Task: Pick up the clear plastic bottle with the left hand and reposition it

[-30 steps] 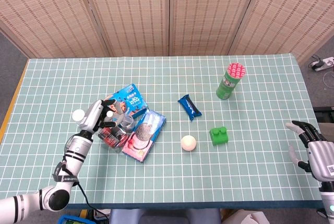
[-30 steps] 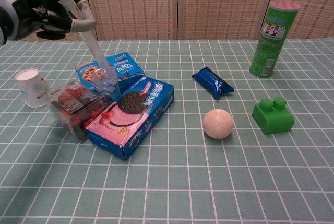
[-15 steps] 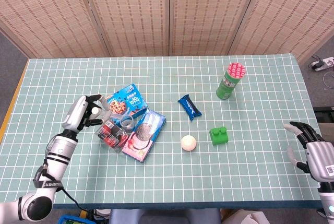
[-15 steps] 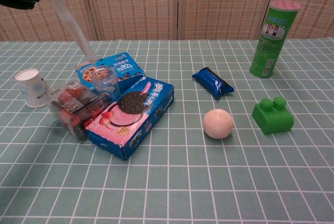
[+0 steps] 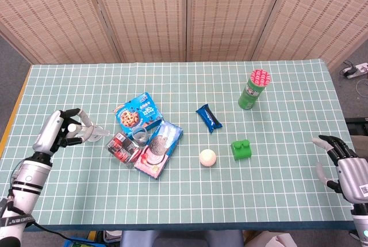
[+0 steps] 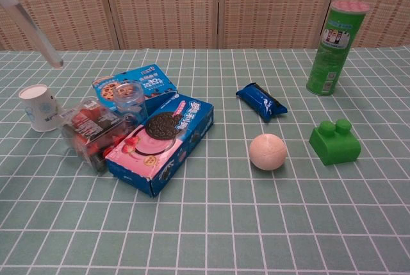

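My left hand (image 5: 59,132) grips a slim clear plastic bottle (image 5: 95,133) by its white-capped end, above the table's left side. The bottle points right toward the snack boxes and is off the table. In the chest view only the bottle's lower part (image 6: 32,31) shows, slanting in from the top left corner; the hand itself is out of that frame. A small clear jar (image 6: 128,97) stands among the boxes. My right hand (image 5: 340,163) hangs at the table's right edge with its fingers apart and nothing in it.
A paper cup (image 6: 38,107), a clear strawberry box (image 6: 93,131), a blue Oreo box (image 6: 160,143) and a blue cookie box (image 6: 138,83) cluster left of centre. A blue packet (image 6: 261,102), a pale ball (image 6: 268,151), a green block (image 6: 334,141) and a green can (image 6: 330,47) lie further right.
My left hand has drawn back to the left and away from the boxes, carrying the slim bottle with it. It has left the chest view. The right hand has barely moved.
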